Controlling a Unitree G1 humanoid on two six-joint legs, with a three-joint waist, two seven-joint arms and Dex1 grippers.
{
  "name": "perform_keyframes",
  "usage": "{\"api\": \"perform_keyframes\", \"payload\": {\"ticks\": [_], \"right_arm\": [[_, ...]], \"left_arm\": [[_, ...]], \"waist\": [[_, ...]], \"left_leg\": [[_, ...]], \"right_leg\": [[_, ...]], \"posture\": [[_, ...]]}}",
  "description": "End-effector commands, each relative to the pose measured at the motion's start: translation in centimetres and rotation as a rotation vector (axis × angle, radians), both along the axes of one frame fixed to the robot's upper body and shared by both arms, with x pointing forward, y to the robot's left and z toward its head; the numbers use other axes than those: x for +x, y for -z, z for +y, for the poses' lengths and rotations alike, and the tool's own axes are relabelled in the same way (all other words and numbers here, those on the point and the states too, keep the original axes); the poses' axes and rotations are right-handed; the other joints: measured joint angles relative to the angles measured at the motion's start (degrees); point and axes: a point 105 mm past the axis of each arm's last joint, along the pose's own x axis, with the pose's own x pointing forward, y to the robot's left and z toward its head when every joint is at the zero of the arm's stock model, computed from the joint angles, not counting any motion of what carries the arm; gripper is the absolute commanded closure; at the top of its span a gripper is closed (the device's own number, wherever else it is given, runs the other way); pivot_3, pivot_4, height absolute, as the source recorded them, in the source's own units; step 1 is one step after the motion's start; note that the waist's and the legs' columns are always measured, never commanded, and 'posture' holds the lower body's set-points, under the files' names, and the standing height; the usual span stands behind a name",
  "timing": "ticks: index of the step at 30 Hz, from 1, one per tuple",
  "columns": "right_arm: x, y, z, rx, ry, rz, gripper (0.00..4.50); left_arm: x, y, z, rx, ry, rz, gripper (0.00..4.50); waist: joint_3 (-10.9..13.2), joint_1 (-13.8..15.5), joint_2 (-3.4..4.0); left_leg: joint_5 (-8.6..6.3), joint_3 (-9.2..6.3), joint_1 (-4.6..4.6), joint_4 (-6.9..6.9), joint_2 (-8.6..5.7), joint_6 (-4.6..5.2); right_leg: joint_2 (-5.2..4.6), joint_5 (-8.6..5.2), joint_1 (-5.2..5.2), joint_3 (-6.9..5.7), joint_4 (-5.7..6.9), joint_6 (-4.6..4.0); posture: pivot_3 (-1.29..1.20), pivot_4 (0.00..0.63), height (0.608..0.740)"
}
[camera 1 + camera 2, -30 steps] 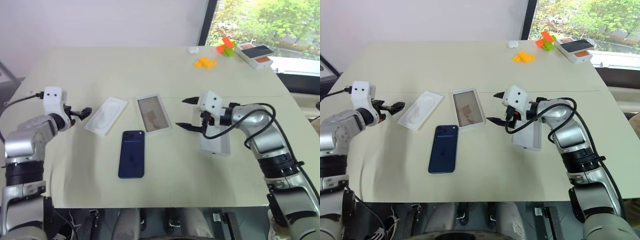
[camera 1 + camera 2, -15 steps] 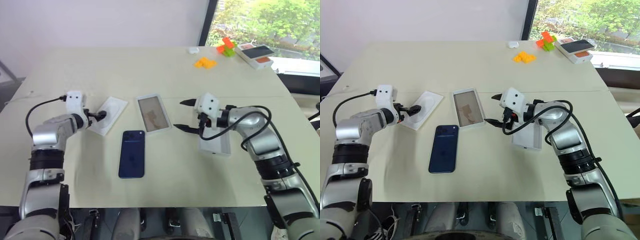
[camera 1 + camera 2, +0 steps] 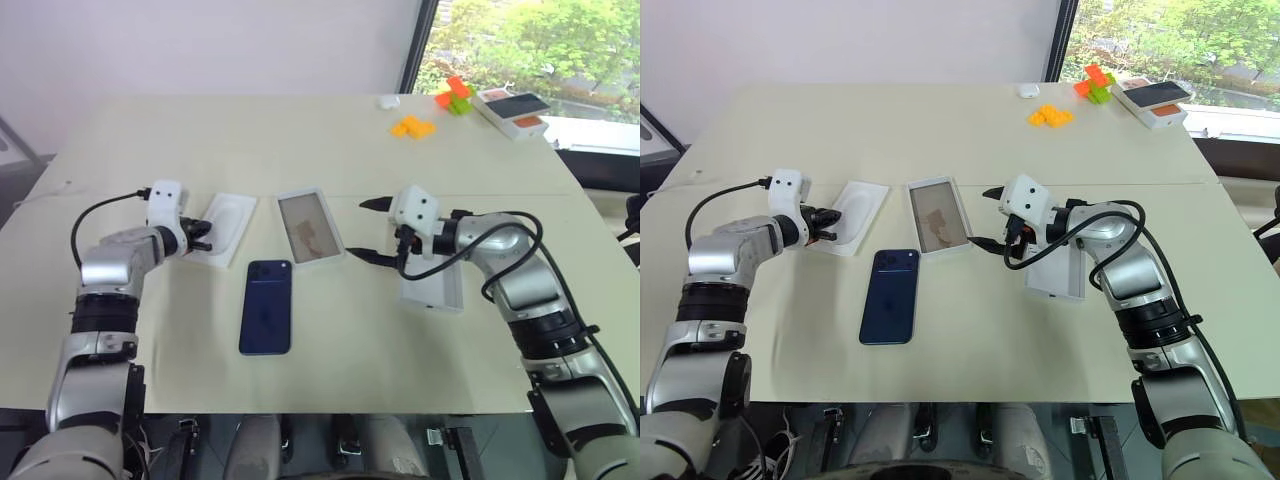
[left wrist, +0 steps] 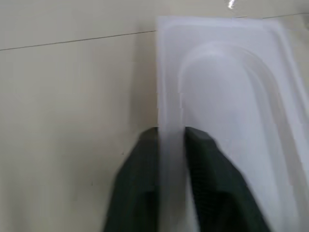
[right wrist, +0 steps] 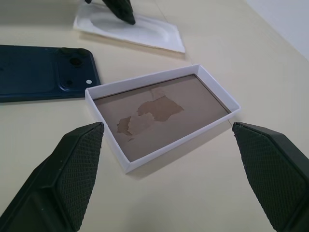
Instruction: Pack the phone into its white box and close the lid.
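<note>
**Left gripper closes on the insert's edge**

Since a second ago the left gripper [image 3: 204,237] has come in from the table's left side to the thin white insert [image 3: 224,229], and its black fingers [image 4: 145,164], spread wide then, are now pinched on the insert's near rim. In the left wrist view the rim sits between the two fingers, and the insert's far end is blurred. The right gripper [image 3: 372,230] has kept its place, jaws spread wide and holding nothing, pointing at the white box.

The phone [image 3: 266,307] lies flat on the table [image 3: 330,140], glossy navy back up, its wide camera bump across the far end, just in front of the white box [image 3: 309,227] and apart from it. The box is a shallow tray with a thin raised rim and a brownish floor marked with paler torn patches. The insert lies just left of it, with a rounded recess pressed into its face.

The lid [image 3: 432,285] lies under the right forearm, which hides much of it; I cannot make out which face is up.

The table is pale and matte, with open room all round the phone. At its far right corner are orange and green blocks [image 3: 430,108] and a box with black and orange on top [image 3: 510,109].
</note>
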Motion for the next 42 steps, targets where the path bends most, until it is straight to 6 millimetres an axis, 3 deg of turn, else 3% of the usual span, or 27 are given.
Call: {"api": "perform_keyframes", "payload": {"ticks": [1, 7, 12, 24, 29, 35, 42], "right_arm": [[-0.3, -2.2, 0.2, 0.022, -0.020, -0.082, 0.00], [-0.2, -2.1, 0.2, 0.020, -0.017, -0.082, 0.00], [-0.1, -2.0, -0.1, 0.016, -0.008, -0.082, 0.00], [0.1, -2.1, -0.1, 0.012, -0.011, -0.092, 0.00], [0.4, -2.0, -0.4, 0.005, 0.001, -0.095, 0.00], [0.8, -2.1, -1.9, -0.010, 0.041, -0.095, 0.00], [1.1, -2.0, -2.9, -0.020, 0.069, -0.097, 0.00]], "left_arm": [[-0.4, 1.3, -0.2, -0.017, -0.008, 0.051, 4.49], [-0.9, -0.4, 0.2, -0.186, -0.029, -0.011, 4.49], [-2.2, -3.0, 0.1, -0.467, -0.038, -0.081, 4.49], [-3.4, -6.0, -2.5, -0.811, -0.104, -0.194, 4.49], [-2.4, -5.4, -6.9, -0.749, -0.149, -0.165, 4.49], [-1.5, -4.9, -10.3, -0.721, -0.190, -0.149, 4.49], [-2.0, -3.6, -11.9, -0.688, -0.183, -0.113, 4.49]], "waist": [[0.00, -0.05, 0.00], [0.00, -0.14, -0.01], [0.01, -0.21, -0.03], [0.05, -0.13, -0.10], [0.06, 0.09, -0.13], [0.07, -0.12, -0.15], [0.07, -0.10, -0.16]], "left_leg": [[-0.01, 0.00, 0.00, 0.01, 0.00, 0.01], [-0.01, 0.00, 0.00, 0.02, 0.01, 0.01], [-0.01, -0.01, -0.02, 0.03, 0.01, 0.01], [-0.02, -0.06, -0.07, 0.04, 0.00, 0.04], [-0.03, -0.08, -0.12, 0.08, -0.04, 0.05], [-0.03, -0.09, -0.12, 0.07, -0.05, 0.05], [-0.04, -0.09, -0.12, 0.06, -0.04, 0.06]], "right_leg": [[0.00, 0.00, 0.00, 0.00, 0.01, 0.00], [-0.01, 0.00, 0.00, 0.00, 0.02, 0.00], [-0.01, 0.00, -0.01, 0.00, 0.02, 0.01], [0.01, -0.01, -0.01, 0.00, 0.01, 0.03], [0.01, -0.01, -0.01, 0.00, 0.00, 0.04], [0.03, -0.01, -0.02, 0.00, 0.00, 0.05], [0.06, -0.02, -0.02, 0.00, -0.02, 0.06]], "posture": [[0.00, 0.150, 0.737], [0.00, 0.150, 0.737], [0.00, 0.150, 0.737], [0.00, 0.150, 0.737], [0.00, 0.150, 0.737], [0.00, 0.150, 0.737], [0.00, 0.150, 0.737]]}}
